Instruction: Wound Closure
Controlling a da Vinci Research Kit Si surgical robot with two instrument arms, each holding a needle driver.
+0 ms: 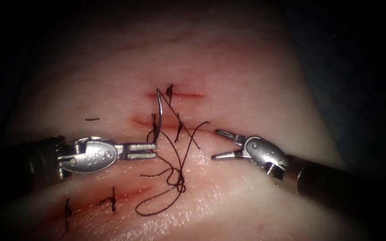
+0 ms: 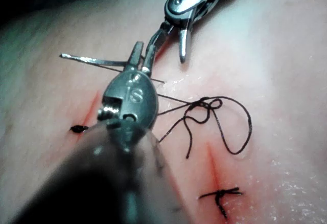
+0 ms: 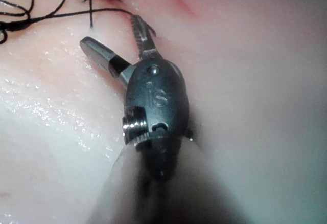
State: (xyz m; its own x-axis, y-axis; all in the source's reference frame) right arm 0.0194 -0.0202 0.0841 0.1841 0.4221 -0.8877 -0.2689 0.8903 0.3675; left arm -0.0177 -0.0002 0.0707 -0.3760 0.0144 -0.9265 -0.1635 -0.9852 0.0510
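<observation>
Left pincer [image 1: 150,150] grips the needle [image 1: 159,114] near its tip — tail beyond, free of the tissue [image 1: 246,76]; right pincer [image 1: 216,143] spread, empty.

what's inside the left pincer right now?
The left pincer grips the needle near one end of its curve; the rest arcs up toward the cut. The clamped stretch is hidden by the jaws. The right pincer stands open, holding nothing.

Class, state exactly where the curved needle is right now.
In the endoscope view the needle stands across the middle stitched cut, its lower end gripped by the left tool; the right tool is open, holding nothing.
</observation>
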